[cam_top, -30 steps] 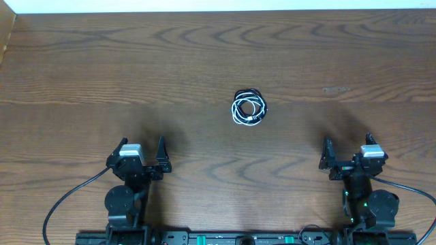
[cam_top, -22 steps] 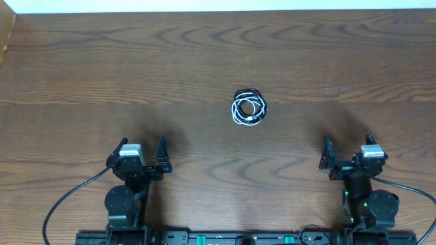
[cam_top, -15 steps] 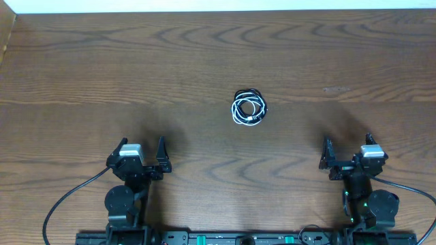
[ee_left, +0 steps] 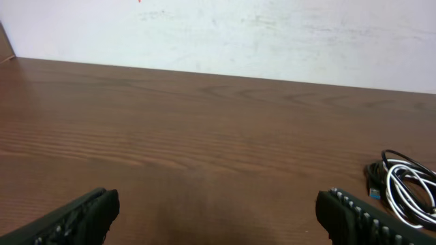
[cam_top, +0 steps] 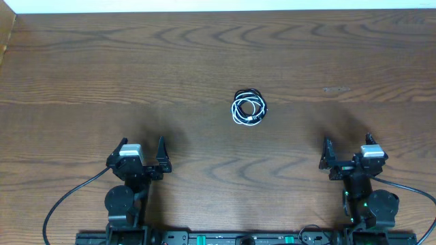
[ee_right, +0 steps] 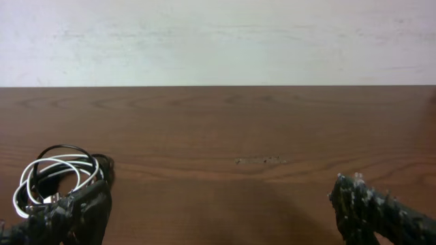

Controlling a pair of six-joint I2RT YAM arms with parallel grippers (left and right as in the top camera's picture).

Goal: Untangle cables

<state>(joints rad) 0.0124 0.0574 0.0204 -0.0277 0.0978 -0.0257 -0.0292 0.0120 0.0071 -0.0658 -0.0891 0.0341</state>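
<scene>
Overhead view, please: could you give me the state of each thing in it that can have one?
cables: coiled together in one tangled bundle, not held.
left claw: open, empty, apart from the cables.
right claw: open, empty, apart from the cables.

The left gripper (ee_left: 218, 216) is spread wide, its dark ridged fingers (ee_left: 82, 216) poking up from the bottom corners with nothing between them but bare wood. The brown table (ee_left: 204, 136) runs back to a scuffed white wall (ee_left: 238, 34). Far to the right, cut off by the edge, the cables (ee_left: 403, 189) lie coiled together, white loops inside black ones, well apart from the fingers. A small plug (ee_left: 372, 191) with a blue tip sticks out on their left side.
</scene>
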